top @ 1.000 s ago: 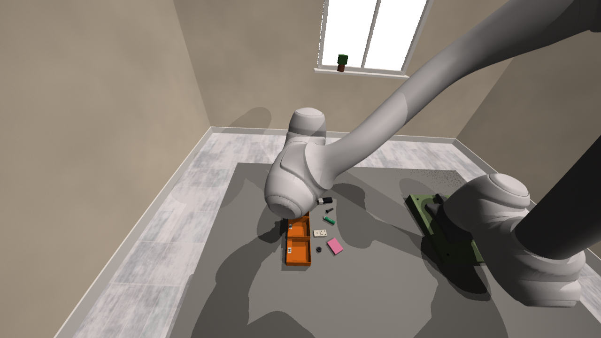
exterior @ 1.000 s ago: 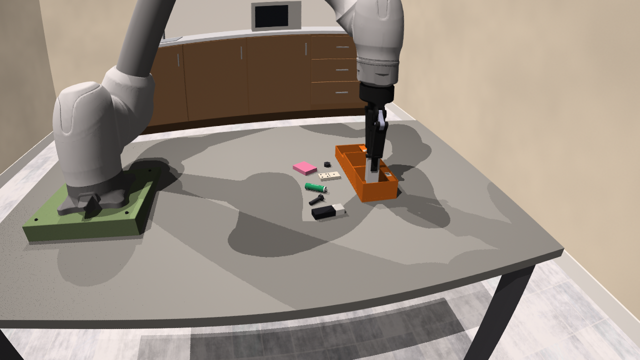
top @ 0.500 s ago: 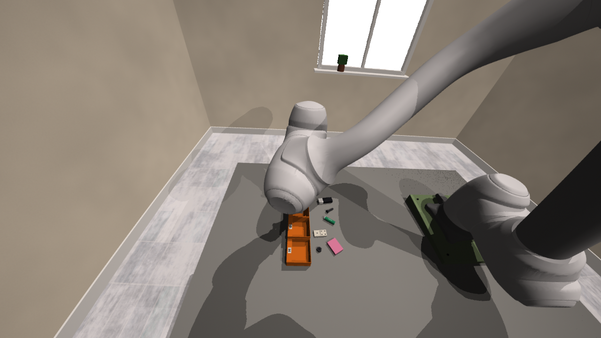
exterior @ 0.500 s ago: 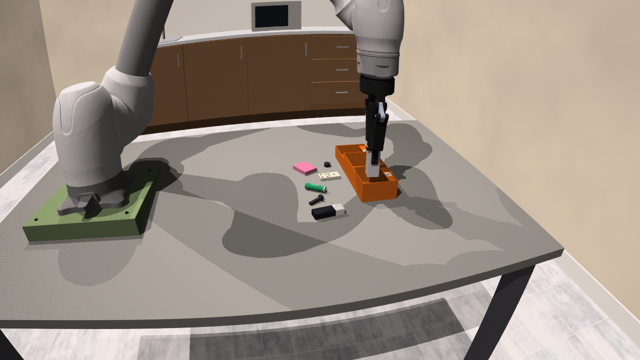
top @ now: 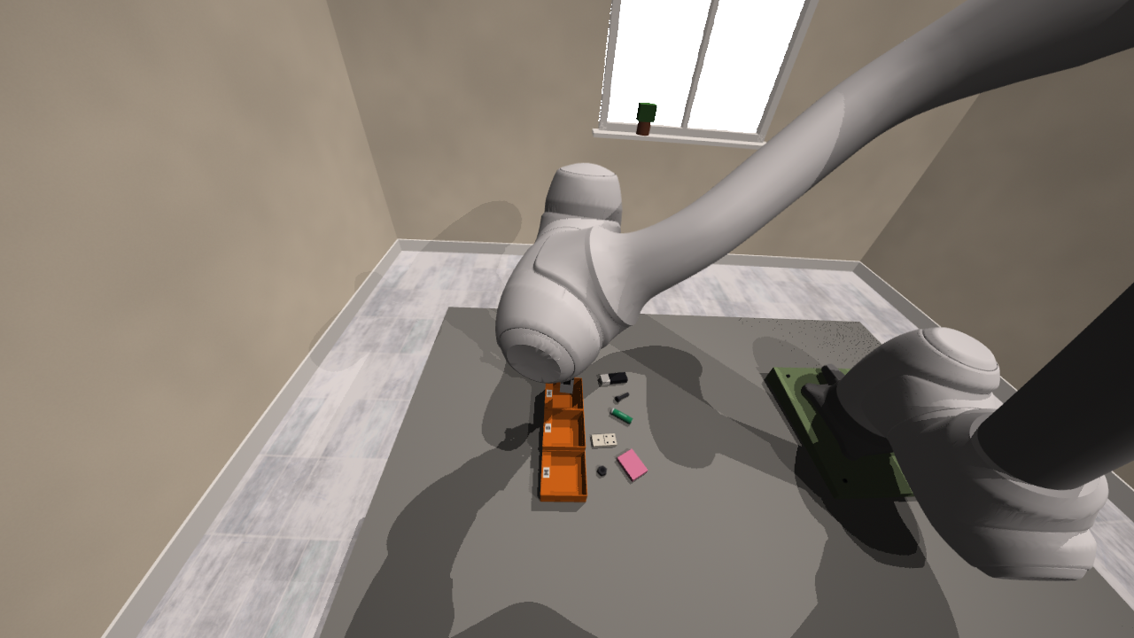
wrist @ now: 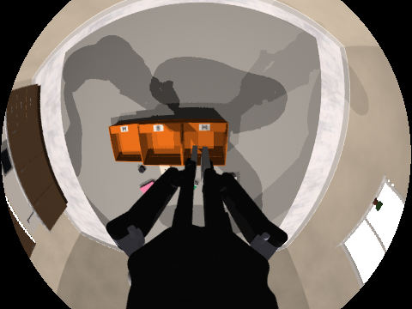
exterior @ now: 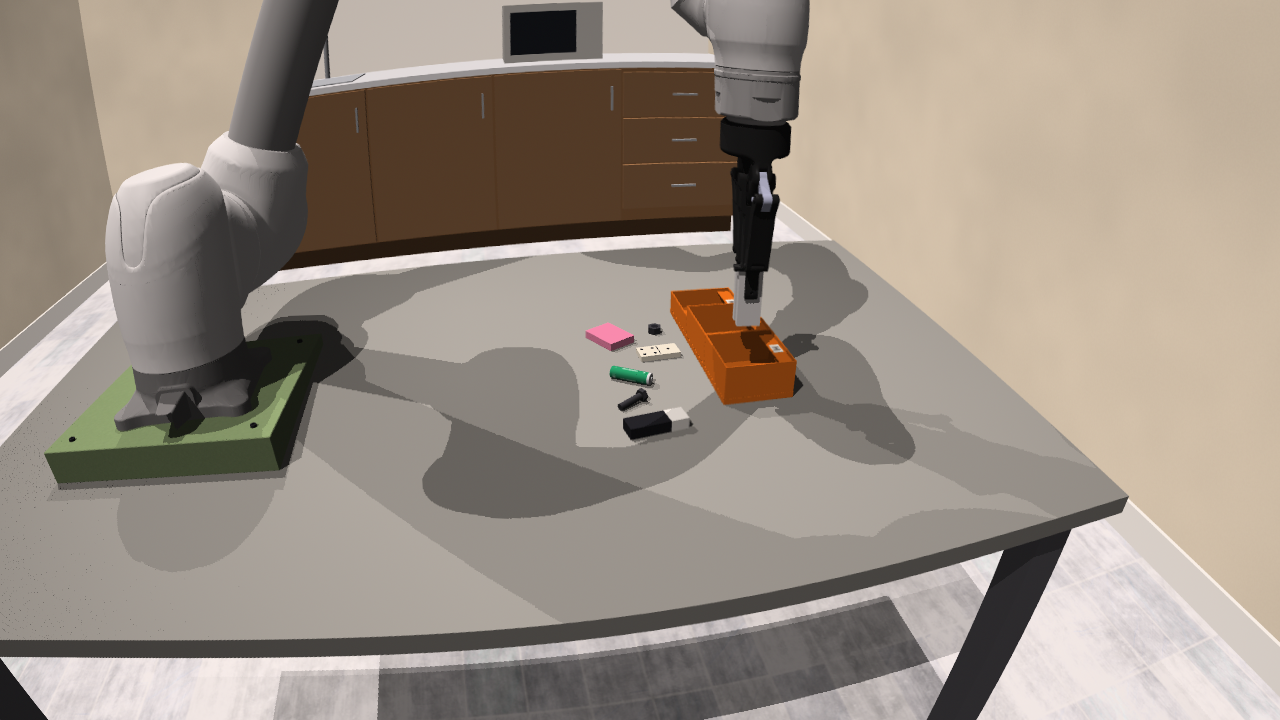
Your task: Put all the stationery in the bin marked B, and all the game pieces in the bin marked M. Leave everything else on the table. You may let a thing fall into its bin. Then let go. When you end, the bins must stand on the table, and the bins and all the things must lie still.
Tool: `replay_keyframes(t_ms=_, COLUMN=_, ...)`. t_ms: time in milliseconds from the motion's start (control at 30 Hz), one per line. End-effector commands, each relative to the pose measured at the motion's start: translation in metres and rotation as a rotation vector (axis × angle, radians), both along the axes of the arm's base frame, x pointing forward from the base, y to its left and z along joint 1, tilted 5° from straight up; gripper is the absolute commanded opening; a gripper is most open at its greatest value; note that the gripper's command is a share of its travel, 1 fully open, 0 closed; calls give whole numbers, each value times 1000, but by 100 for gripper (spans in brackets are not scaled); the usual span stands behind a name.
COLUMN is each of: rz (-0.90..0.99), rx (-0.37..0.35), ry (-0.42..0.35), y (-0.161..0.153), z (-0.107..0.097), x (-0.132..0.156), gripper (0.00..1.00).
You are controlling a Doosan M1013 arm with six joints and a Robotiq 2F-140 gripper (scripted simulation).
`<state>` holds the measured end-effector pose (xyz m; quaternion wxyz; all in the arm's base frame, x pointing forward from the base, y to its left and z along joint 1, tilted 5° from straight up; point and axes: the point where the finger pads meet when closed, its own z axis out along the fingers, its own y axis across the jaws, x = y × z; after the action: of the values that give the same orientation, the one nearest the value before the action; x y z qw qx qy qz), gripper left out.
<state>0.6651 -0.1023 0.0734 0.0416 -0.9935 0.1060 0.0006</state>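
Soft even daylight, bright blown-out window (top: 702, 59), broad arm shadows across the table (exterior: 268, 555) — wrist view fisheye-warped, black-edged

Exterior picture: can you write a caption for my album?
Pincer hangs shut above orange bins.
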Motion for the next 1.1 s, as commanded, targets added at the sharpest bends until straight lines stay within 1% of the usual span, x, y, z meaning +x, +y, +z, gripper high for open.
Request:
replay_keyframes(t_ms=0, rz=0, rx=0, ry=0, y=5, z=2, x=0, gripper=5)
replay_keyframes(t_ms=300, rz=0, rx=0, ry=0, y=50, z=6, x=5, gripper=5)
replay_keyframes(t_ms=367, rz=0, rx=0, ry=0, y=50, z=6, x=5, gripper=5)
replay_keyframes(t_ms=600, rz=0, rx=0, ry=0, y=83, z=9, x=8, gripper=5)
replay_keyframes(t_ms=800, rz=0, rx=0, ry=0, y=83, z=9, x=8, gripper=5)
replay_keyframes(t_ms=867, rz=0, rx=0, ry=0, y=84, z=3, x=8, gripper=5)
replay_keyframes(t_ms=933, rz=0, rx=0, ry=0, y=84, z=3, x=8, gripper=5)
replay_keyframes(t_ms=1067, rz=0, rx=0, ry=0, y=85, z=-7, x=8, gripper=5)
